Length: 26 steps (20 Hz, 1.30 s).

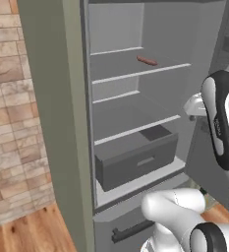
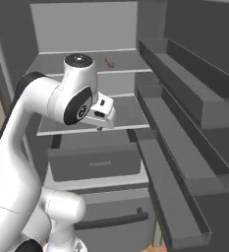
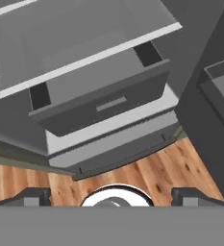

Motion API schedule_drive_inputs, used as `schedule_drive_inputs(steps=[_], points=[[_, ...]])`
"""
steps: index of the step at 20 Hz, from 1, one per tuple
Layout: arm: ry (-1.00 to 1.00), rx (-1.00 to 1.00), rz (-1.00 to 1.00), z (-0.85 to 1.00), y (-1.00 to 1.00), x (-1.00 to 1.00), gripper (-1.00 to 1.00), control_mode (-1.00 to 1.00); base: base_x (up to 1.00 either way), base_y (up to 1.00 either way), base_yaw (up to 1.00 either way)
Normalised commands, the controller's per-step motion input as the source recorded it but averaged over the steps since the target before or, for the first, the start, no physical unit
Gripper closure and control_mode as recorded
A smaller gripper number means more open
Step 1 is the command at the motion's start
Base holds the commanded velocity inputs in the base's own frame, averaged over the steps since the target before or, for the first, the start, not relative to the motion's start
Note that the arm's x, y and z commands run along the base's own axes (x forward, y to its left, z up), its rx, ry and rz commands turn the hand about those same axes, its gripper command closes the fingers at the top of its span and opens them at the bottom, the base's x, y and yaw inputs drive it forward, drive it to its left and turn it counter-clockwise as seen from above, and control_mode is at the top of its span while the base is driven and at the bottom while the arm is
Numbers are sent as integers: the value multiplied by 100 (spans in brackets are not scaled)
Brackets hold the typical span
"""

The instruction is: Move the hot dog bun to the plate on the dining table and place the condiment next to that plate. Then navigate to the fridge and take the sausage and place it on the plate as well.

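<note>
One sausage (image 1: 147,61) lying alone on an upper white shelf (image 1: 140,73) of the open fridge (image 1: 62,123), dark drawer (image 1: 135,160) below it, door bins (image 2: 185,147) to the right, gripper (image 3: 111,197) spread wide and empty, pointing down at the wood floor (image 3: 166,168) before the drawer.

Fridge (image 1: 135,123) stands open. Sausage (image 1: 147,61), thin and reddish-brown, lies flat on an upper shelf, above and beyond the pincer (image 3: 111,197).
</note>
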Motion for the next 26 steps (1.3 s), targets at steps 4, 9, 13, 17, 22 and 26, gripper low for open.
schedule_drive_inputs(steps=[4, 9, 13, 17, 22, 26], points=[[0, 0, 0, 0, 0, 0, -100, 100, 93, -8, 25], [0, 0, 0, 0, 0, 0, -100, 100, 99, -13, 28], [-13, -7, 11, 7, 0, 16, -100, -100, 41, -2, 13], [-61, -29, 18, 74, 3, 3, -100, -100, 0, 0, 0], [-44, -25, 6, 63, 3, 40, -100, -100, 0, 0, 0], [-8, -1, 2, 37, 0, 79, -100, -100, 0, 0, 0]])
